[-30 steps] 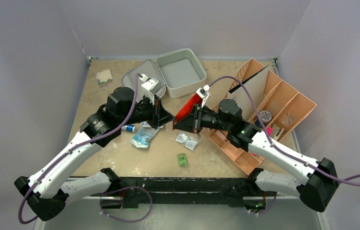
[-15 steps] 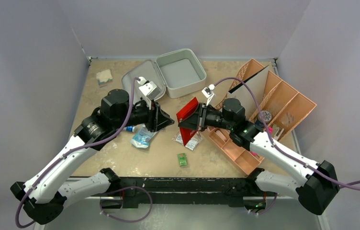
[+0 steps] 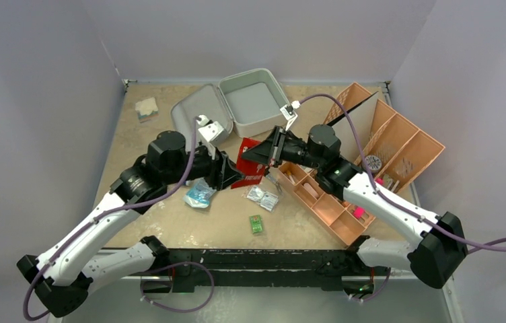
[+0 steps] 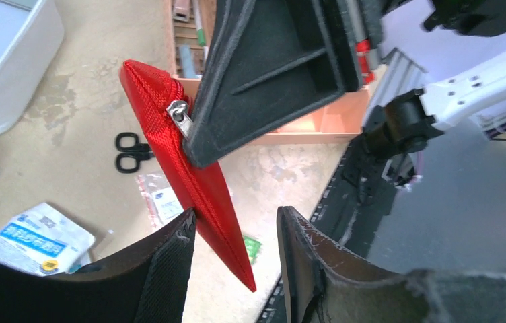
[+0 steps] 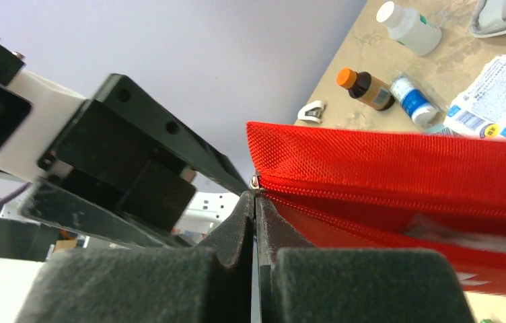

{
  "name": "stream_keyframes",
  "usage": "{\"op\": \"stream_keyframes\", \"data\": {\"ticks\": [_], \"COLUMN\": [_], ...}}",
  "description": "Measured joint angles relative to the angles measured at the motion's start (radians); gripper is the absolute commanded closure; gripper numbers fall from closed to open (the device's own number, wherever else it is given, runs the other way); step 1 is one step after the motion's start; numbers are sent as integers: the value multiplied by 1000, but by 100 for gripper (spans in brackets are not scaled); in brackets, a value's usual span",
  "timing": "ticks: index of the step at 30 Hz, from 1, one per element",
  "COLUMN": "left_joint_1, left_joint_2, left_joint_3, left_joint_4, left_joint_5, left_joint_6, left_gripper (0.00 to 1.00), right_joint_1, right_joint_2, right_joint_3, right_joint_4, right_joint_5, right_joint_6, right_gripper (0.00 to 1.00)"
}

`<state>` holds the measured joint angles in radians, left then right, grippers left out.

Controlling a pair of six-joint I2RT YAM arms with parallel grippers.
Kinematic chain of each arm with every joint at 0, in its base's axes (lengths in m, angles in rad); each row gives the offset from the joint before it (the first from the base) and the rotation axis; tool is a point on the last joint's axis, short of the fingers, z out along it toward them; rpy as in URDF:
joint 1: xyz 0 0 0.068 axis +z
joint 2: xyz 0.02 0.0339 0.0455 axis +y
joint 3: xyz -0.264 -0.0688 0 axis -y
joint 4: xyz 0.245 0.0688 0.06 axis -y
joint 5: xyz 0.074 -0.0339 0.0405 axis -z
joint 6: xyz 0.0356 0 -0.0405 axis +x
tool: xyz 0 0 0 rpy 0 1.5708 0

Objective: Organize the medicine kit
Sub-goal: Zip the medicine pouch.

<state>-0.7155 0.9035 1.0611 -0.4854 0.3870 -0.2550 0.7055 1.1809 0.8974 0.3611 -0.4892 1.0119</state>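
Since the earlier frame the red pouch [image 4: 169, 145] is tipping flatter, its holder swinging up-frame toward the medicine kit [image 3: 256, 101], which is sitting open at upper centre of the top view. At left, the left gripper [image 4: 237, 225] is holding its fingers spread around the pouch's lower edge, perhaps touching it, as a brace. At right, the right gripper [image 5: 256, 202] is pressing its fingers together on the zipper pull [image 5: 256, 183], likely to unzip.

red pouch [image 4: 200, 185]: woven cloth | zip pull [image 4: 179, 114]: shiny metal | medicine kit [image 3: 256, 101]: smooth matt plastic | tabletop [image 3: 169, 215]: scuffed
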Motion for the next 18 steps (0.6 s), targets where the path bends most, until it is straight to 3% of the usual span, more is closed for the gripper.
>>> {"op": "stream_keyframes", "data": {"ticks": [9,18], "left_joint_1": [0,0], "left_joint_2": [152,129], "left_joint_3": [21,-6], "left_joint_4": [8,94], "left_joint_5": [-134,-171], "left_joint_6": [136,203], "left_gripper": [54,54], "right_joint_1": [0,0], "right_joint_2": [37,37], "right_joint_3": [39,39], "right_joint_4": [37,41], "right_joint_5": [-2,-30], "right_joint_6": [34,42], "right_gripper": [100,100]}}
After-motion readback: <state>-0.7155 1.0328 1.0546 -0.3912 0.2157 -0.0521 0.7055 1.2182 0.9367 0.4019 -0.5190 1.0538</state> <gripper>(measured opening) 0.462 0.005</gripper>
